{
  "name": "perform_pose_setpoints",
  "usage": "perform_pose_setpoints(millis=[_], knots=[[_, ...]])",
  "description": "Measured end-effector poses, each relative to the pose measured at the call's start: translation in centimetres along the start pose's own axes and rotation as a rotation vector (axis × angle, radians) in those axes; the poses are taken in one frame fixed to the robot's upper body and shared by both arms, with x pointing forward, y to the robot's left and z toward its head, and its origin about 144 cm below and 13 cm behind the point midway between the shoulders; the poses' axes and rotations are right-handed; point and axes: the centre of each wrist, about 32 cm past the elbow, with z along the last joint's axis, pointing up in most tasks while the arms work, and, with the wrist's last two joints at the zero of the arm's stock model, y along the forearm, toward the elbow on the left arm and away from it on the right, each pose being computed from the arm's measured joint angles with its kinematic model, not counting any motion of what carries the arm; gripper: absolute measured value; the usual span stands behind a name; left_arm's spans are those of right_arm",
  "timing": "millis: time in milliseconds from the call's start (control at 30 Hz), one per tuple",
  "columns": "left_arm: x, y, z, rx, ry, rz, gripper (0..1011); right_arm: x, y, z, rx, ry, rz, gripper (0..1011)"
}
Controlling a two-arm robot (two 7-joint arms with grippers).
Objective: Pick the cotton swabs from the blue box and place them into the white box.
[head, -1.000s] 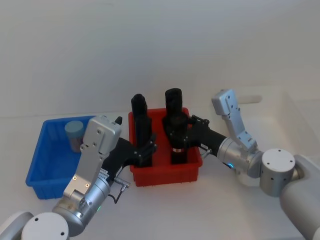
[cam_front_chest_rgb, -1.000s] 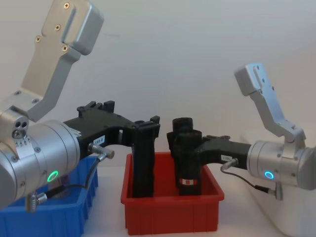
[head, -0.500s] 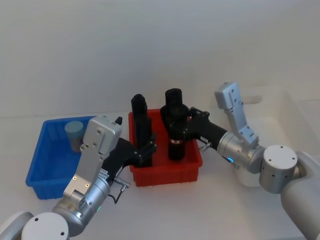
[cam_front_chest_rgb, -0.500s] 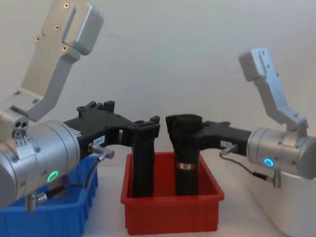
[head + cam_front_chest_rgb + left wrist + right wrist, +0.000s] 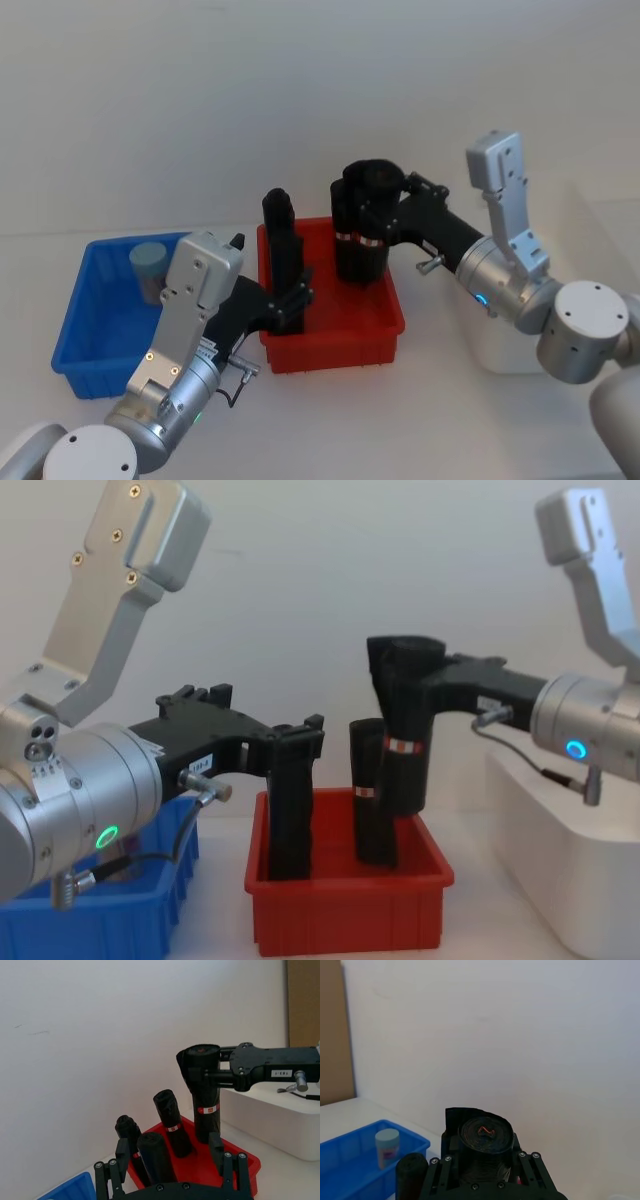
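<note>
One tub of cotton swabs (image 5: 148, 264) with a pale teal lid stands in the far corner of the blue box (image 5: 90, 322), also seen as the tub (image 5: 387, 1146) in the blue box (image 5: 350, 1170). My right gripper (image 5: 368, 215) is shut on a tall black roll (image 5: 405, 740), held tilted above the red bin (image 5: 340, 345). My left gripper (image 5: 169, 1150) is open, its fingers (image 5: 122, 1152) straddling another black roll (image 5: 152, 1156) that stands in the red bin. The white box (image 5: 570, 870) sits at the right, under the right arm.
The red bin (image 5: 350, 915) lies between the blue box (image 5: 110, 920) and the white box (image 5: 270, 1120). Two more black rolls (image 5: 170, 1122) stand upright in it. A plain white wall closes the back of the table.
My right gripper has lifted its black roll up out of the red bin. The left arm and the cotton swabs have not moved.
</note>
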Motion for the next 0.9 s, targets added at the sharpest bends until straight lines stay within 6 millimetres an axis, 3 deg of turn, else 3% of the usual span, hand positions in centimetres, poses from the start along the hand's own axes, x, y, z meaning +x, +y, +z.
perform_pose_setpoints(millis=[500, 900], knots=[[0.0, 0.0, 0.0, 0.000, 0.000, 0.000, 1004, 0.0, -4.0, 3.9, 0.030, -0.070, -0.191, 545], [0.0, 0.0, 0.0, 0.000, 0.000, 0.000, 1004, 0.7, -6.7, 4.7, -0.004, -0.107, -0.306, 544]])
